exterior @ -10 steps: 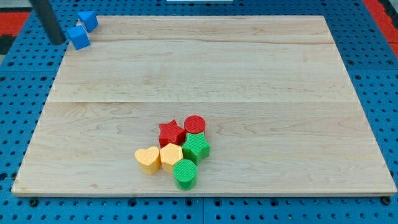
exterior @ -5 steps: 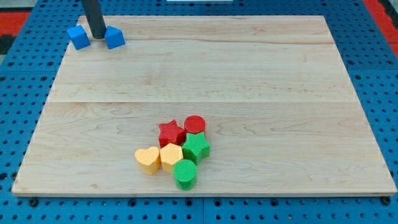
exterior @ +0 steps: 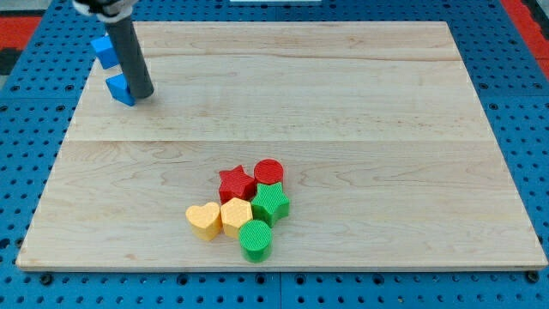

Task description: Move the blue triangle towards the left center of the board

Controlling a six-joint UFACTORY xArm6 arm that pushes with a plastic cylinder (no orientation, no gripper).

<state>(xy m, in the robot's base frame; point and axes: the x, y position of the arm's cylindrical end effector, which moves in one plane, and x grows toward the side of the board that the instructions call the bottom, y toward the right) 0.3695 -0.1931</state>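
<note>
A blue block (exterior: 118, 89), seemingly the triangle, lies near the board's left edge in its upper part. The dark rod partly covers its right side. My tip (exterior: 142, 95) rests on the board, touching the block's right side. A second blue block (exterior: 103, 50) sits above it at the top left corner, behind the rod, apart from the first.
The wooden board (exterior: 343, 103) lies on a blue pegboard. Near the bottom centre a tight cluster holds a red star (exterior: 235, 183), a red cylinder (exterior: 268, 172), a green star (exterior: 271, 203), a yellow heart (exterior: 204, 221), a yellow hexagon (exterior: 236, 215) and a green cylinder (exterior: 256, 239).
The rod has moved from the top left corner down the view. One blue block went right and then down-left with it. The other blue block stayed at the corner.
</note>
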